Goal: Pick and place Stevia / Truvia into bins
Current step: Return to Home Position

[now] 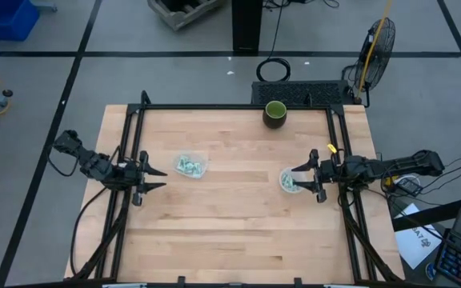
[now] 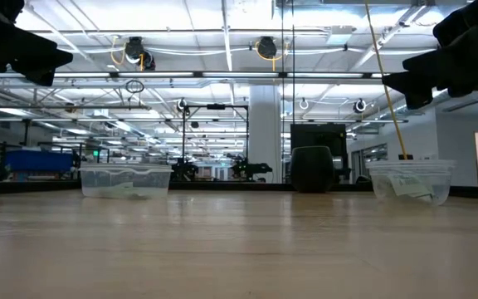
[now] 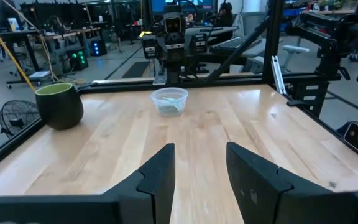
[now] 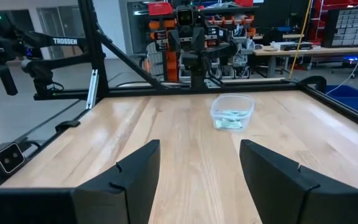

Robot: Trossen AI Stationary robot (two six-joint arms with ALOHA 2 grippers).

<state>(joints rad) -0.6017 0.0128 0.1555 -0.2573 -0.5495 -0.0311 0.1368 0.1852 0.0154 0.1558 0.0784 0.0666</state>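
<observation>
Currently, you see:
Your left gripper [image 1: 158, 179]: jaws moderately apart, empty, off the table [image 1: 238, 232], near the square bin [image 1: 204, 163].
Your right gripper [image 1: 302, 177]: jaws likewise apart, empty, just beside the round bin [image 1: 282, 175].
Packets [image 1: 187, 167]: inside both bins.

Left tool [image 1: 162, 179] and right tool [image 1: 296, 178]: black, angular flat fingers [image 3: 157, 180], seemingly matte plastic.

a pale wooden table [image 1: 238, 216] carries a squarish clear container [image 1: 190, 166] left of centre, a round clear container [image 1: 290, 181] toward the right edge, and a dark green cup [image 1: 275, 114] seemingly touching the far edge.
</observation>
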